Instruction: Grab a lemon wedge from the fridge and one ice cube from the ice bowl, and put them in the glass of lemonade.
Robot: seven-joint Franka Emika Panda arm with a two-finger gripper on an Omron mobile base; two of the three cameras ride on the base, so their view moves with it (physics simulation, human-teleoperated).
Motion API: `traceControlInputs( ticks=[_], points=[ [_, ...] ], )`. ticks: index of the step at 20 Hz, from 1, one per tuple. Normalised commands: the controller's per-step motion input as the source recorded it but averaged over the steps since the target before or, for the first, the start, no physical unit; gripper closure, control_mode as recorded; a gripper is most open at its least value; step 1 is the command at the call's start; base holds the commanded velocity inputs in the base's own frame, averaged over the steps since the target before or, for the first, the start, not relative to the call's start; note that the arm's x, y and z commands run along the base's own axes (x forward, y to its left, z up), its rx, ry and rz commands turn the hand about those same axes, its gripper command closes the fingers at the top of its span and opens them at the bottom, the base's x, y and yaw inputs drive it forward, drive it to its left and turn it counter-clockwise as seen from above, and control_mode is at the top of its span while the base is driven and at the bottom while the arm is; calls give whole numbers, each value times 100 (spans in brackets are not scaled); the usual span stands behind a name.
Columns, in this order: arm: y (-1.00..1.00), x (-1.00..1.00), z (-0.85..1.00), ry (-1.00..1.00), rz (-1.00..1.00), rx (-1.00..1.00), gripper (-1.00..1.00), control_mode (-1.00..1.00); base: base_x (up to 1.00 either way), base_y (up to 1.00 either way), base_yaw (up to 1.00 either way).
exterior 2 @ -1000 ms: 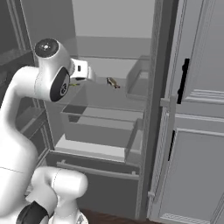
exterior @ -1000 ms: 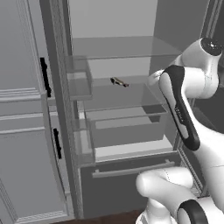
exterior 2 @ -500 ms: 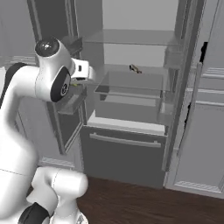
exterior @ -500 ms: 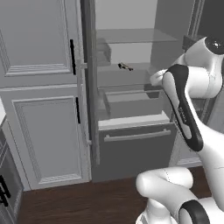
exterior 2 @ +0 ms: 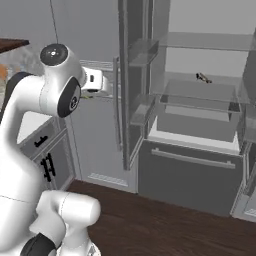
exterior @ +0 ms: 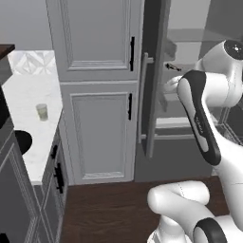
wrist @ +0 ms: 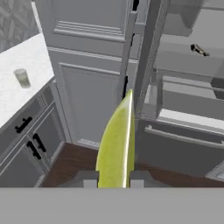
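Hand view — lemon wedge (wrist: 116,144) pinched between fingers (wrist: 89,180); elsewhere hidden.

The lemon wedge (wrist: 116,144) is showing yellow-green between the dark fingertips (wrist: 87,178) — paler along its thin edge. Beyond the fingers, the fridge (wrist: 183,109) is reading dark grey, its bar handle (wrist: 127,57) pale grey. Off to the fingers' left, the glass of lemonade (wrist: 22,78) is glowing pale yellow-green on a speckled white counter (wrist: 19,100) — light grey panelled cabinets (wrist: 87,83) with short black handles standing between.
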Motion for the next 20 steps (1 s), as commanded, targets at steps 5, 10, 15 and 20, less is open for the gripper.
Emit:
traceControlInputs(
  ticks=[5,10,15,20],
  points=[
    [0,0,0,0,0,0,100,100,41,55,42],
    [0,0,0,0,0,0,100,100,64,18,36],
    [0,0,0,0,0,0,100,100,93,13,32],
    [0,0,0,0,0,0,100,100,84,39,33]
  ],
)
